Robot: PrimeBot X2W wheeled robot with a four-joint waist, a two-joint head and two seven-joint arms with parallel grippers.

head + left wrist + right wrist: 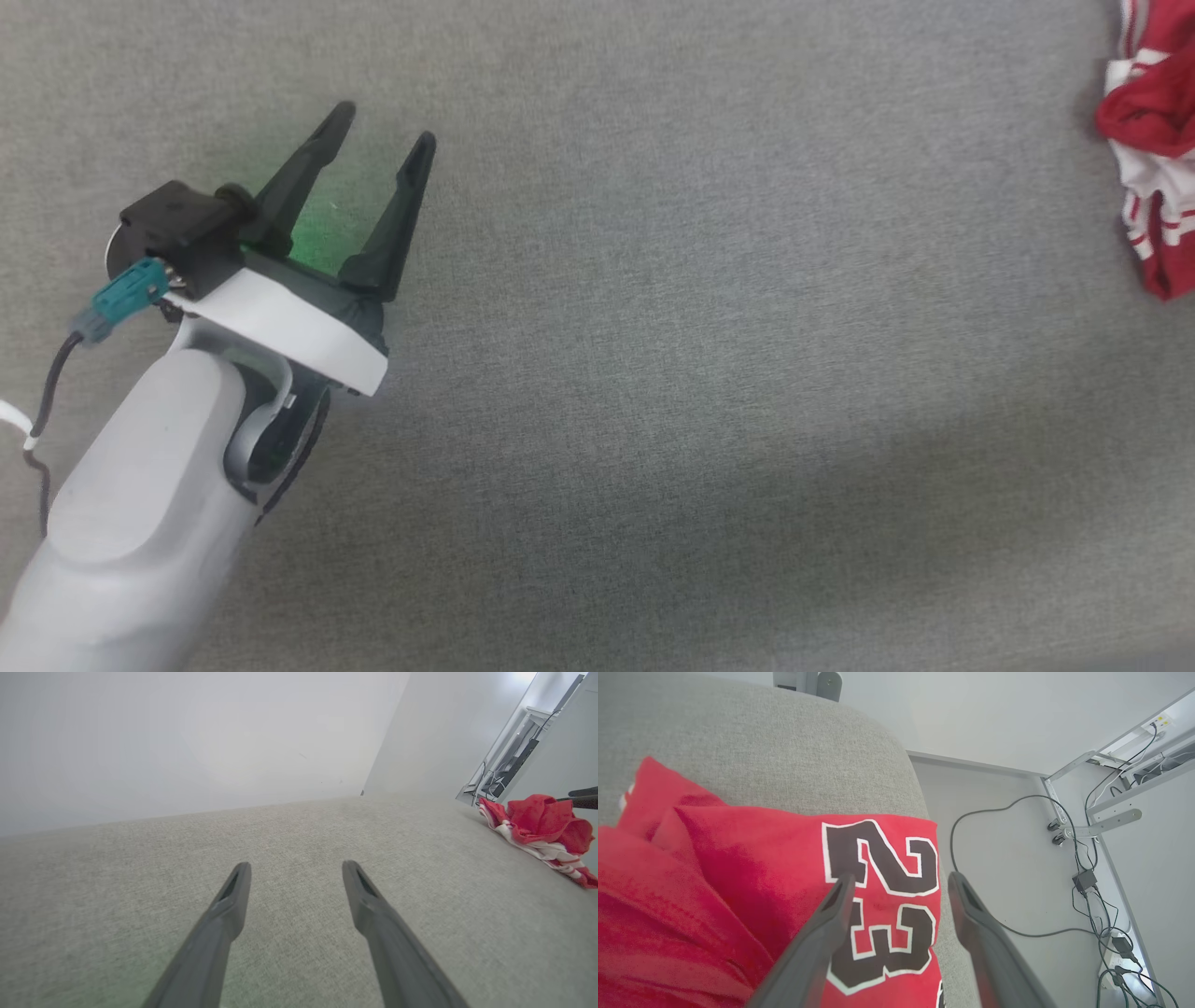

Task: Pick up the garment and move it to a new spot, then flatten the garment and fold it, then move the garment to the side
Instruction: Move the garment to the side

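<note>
The garment [1153, 140] is a red jersey with white striped trim, lying crumpled at the right edge of the grey fabric surface [653, 327]. My left gripper [383, 121] hovers open over bare fabric at the left, far from it, with nothing between its fingers. From the left wrist, the garment [542, 821] sits in a heap at the right. In the right wrist view the right gripper [896, 879] stands open just above the garment [738, 872], over its black number 23 near the surface's rounded edge; nothing is clamped between the fingers.
Beyond the surface's rounded corner lies a pale floor [1008, 868] with black cables [1083, 877] and grey metal frame legs [1092, 830]. A white wall [187, 742] rises behind the surface.
</note>
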